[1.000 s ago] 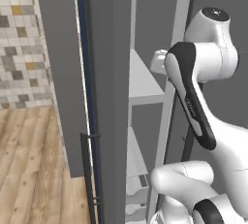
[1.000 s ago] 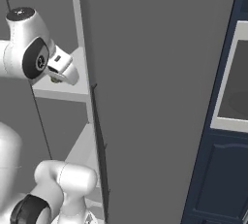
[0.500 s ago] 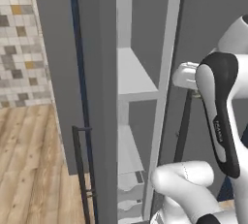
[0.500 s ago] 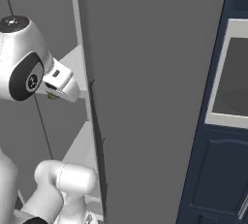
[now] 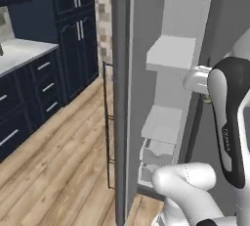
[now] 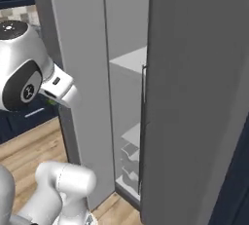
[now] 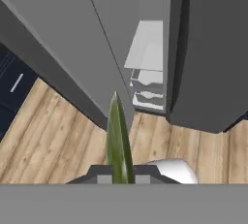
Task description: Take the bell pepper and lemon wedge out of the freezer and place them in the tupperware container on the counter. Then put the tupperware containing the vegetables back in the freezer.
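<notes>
— Lemon wedge (image 7: 118, 138) first: where are we seeing it?

— We are seeing it in the hand view, an olive-green pointed sliver standing up from between the gripper (image 7: 120, 175) tips, its point aimed at the freezer (image 7: 147, 68). Our jaws are pinched narrow on it, so we are holding the wedge.

— And are we finding it in the base views?

— We are catching a small green speck beside the wrist in the left base view (image 5: 207, 100) and another under the hand in the right base view (image 6: 50, 102), but both are too small for us to call with confidence.

— What are we looking at around the freezer?

— We are looking at its door (image 6: 86, 97) standing open, with white shelves (image 5: 171, 53) and drawers (image 5: 156, 151) showing inside. The long dark handle (image 5: 107, 122) is running down the door's edge in the left base view.

— Anything else we are noticing?

— We are noticing a wooden floor (image 5: 68, 171) below the hand, and the counter (image 5: 22, 53) with its navy drawers (image 5: 29, 93) well off to the left. Tall navy cabinets (image 5: 73, 29) are standing between the counter and the freezer.
</notes>
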### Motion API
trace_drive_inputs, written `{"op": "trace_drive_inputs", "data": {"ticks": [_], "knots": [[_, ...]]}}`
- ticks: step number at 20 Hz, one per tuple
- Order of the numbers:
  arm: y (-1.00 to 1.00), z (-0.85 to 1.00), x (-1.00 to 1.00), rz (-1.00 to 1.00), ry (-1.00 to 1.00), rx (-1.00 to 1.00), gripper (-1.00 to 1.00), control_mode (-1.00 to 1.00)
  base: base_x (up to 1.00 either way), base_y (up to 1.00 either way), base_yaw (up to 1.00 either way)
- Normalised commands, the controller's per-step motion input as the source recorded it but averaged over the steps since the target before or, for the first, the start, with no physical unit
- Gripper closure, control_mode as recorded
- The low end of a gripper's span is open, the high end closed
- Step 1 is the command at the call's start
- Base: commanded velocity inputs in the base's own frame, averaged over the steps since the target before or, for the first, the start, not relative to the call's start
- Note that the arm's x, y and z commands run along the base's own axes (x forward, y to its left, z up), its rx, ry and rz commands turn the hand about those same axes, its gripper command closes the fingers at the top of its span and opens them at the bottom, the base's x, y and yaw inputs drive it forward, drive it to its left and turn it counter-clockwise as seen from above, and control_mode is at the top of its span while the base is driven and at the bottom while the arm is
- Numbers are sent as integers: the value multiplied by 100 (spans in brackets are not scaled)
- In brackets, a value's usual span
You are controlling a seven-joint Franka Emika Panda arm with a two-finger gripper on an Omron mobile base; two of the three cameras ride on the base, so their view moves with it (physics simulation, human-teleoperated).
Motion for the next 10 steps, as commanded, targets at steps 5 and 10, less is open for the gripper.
{"op": "trace_drive_inputs", "data": {"ticks": [5,10], "knots": [[0,0,0,0,0,0,100,100,-58,-4,97],[0,0,0,0,0,0,100,100,-58,0,93]]}}
